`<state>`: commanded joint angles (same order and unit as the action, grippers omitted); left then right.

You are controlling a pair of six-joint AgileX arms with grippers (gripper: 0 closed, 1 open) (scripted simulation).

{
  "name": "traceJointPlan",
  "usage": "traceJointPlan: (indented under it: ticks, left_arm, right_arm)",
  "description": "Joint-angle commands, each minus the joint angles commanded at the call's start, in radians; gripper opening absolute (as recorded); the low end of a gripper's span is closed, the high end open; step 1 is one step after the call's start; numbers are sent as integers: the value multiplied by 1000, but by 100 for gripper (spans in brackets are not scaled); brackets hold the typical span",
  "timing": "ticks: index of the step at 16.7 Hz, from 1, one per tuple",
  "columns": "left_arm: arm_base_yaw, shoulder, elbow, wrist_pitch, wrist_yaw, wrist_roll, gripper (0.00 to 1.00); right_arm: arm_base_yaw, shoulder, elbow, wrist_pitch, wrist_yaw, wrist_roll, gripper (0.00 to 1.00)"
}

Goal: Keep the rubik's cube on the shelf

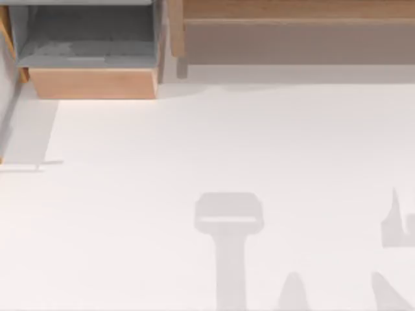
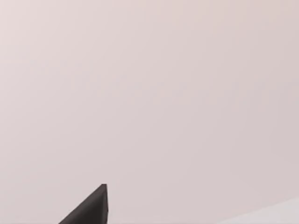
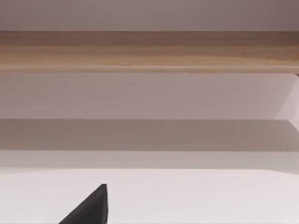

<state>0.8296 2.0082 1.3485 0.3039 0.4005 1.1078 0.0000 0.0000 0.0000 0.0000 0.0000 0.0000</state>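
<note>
The shelf [image 1: 298, 10] runs along the table's [image 1: 194, 162] far right edge; a grey-lined box [image 1: 91, 45] sits far left. Jaws: cannot tell.

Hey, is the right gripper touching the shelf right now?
Apart. In the right wrist view, a stretch of bare table lies between the right gripper and the shelf beyond it.

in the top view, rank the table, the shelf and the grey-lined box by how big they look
1. Table, the white surface taking up most of the view.
2. Shelf, the long wooden ledge at the back right, cut by the edge.
3. Grey-lined box at the back left, also cut off.
</note>
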Motion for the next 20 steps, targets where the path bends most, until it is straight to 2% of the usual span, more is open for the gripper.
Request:
traceJointPlan:
  ticks: [7, 12, 16, 20]
  left_arm:
    - [-194, 133, 532, -794, -166, -342, 100]
    - [-351, 267, 824, -1266, -254, -553, 100]
    - [-444, 369, 969, -1520, -299, -670, 100]
    - [-478, 427, 1022, -1625, -318, -718, 100]
  right_arm:
    - [0, 0, 0, 0, 0, 0, 100]
    - [0, 0, 0, 0, 0, 0, 100]
    - [0, 0, 0, 0, 0, 0, 100]
    - [0, 0, 0, 0, 0, 0, 100]
